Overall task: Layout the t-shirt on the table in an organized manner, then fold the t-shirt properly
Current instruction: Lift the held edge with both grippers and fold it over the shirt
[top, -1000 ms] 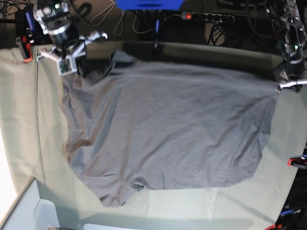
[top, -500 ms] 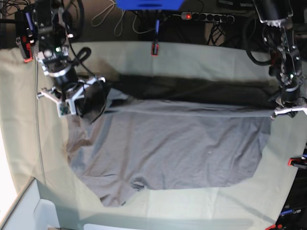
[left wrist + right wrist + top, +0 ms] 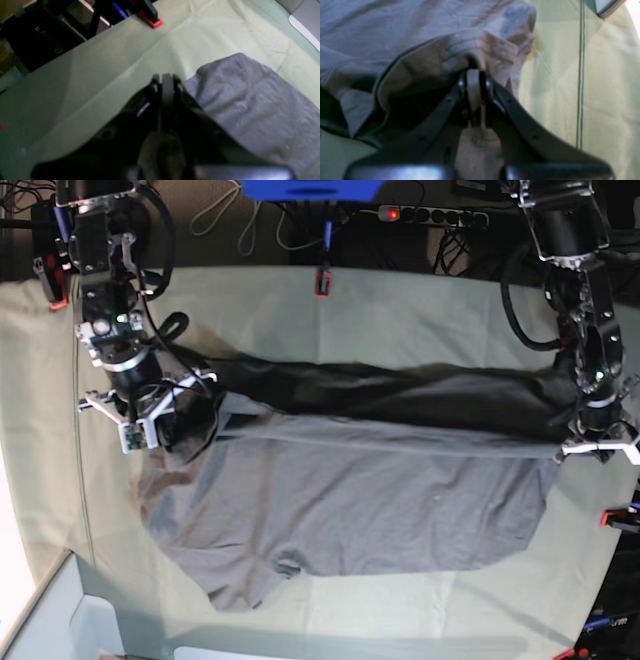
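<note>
The dark grey t-shirt (image 3: 350, 500) lies spread on the table (image 3: 400, 310) of pale green cloth. Its far edge is lifted and doubled over toward the front as a taut band between my two grippers. My right gripper (image 3: 140, 420), on the left of the base view, is shut on a bunched part of the shirt (image 3: 475, 57); the jaws pinch the fabric (image 3: 475, 75). My left gripper (image 3: 592, 442), on the right of the base view, is shut on the shirt's other corner (image 3: 167, 80), and the grey cloth (image 3: 250, 100) hangs beside it.
Red clamps sit at the table's far edge (image 3: 322, 282), the right edge (image 3: 620, 518) and the far left (image 3: 52, 285); one shows in the left wrist view (image 3: 150, 21). A pale box (image 3: 60, 620) stands at the front left corner. Cables and a power strip (image 3: 430, 216) lie behind the table.
Both grippers have moved toward the front with the shirt's far edge held, folding that edge over the rest of the shirt. The band of bare cloth behind the shirt has widened.
</note>
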